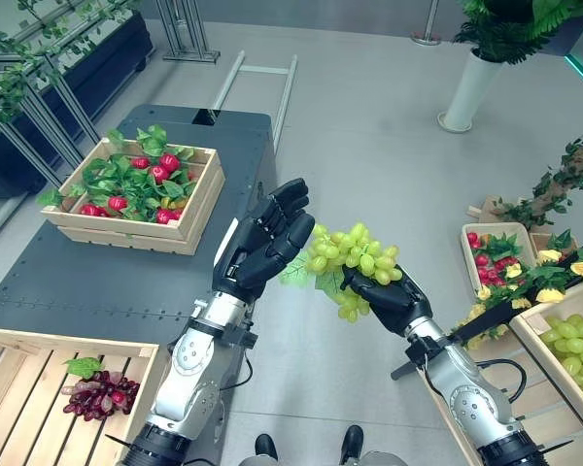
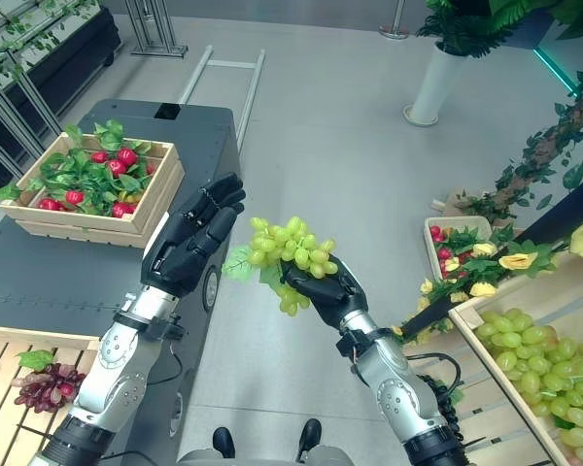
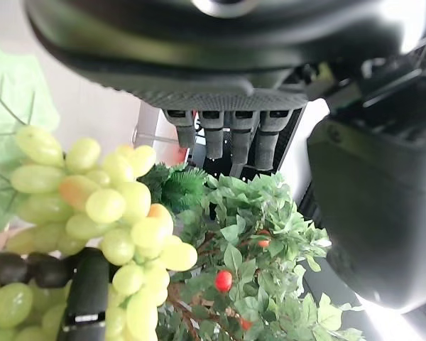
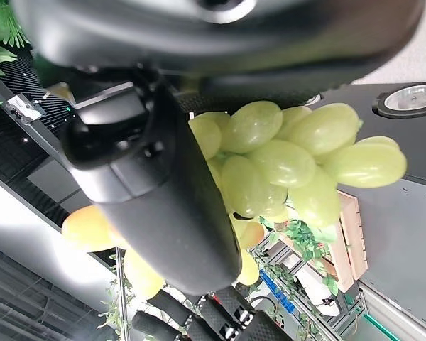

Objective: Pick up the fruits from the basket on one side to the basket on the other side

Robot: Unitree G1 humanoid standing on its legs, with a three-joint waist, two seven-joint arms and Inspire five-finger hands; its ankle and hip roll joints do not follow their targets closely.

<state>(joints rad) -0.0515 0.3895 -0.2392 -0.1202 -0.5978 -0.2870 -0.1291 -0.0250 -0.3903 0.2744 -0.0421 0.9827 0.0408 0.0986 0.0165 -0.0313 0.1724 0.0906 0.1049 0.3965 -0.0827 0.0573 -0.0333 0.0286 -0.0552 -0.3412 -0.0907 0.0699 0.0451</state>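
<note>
Step in hand: transfer between baskets, at the handover stage. The right hand (image 1: 394, 299) is closed round a bunch of pale green plastic grapes with a cloth leaf (image 1: 355, 256), held in the air between the two sides, clear of every basket. The left hand (image 1: 264, 241) stands just beside the bunch with fingers straight and nothing in it, palm turned toward the fruit; whether its fingertips touch the leaf cannot be settled from these views.

Next move, as judged: the left hand must close on the bunch before the right lets go, then carry it to the slatted pale wooden crate at the robot's left (image 1: 24, 383). The loose, dangling cluster calls for a grasp near the stem or round the bulk, lest it swing or slip.

Containers:
- The slatted crate holds one bunch of dark purple grapes with a green leaf (image 1: 99, 393).
- A light wooden box on the dark grey table (image 1: 126, 291), further off, holds red fruits among green leaves (image 1: 141, 180).
- A wooden crate at the robot's right (image 1: 573, 354) holds more green grapes.
- A cream tray beyond it (image 1: 471, 254) holds red fruits and green leaves.
</note>
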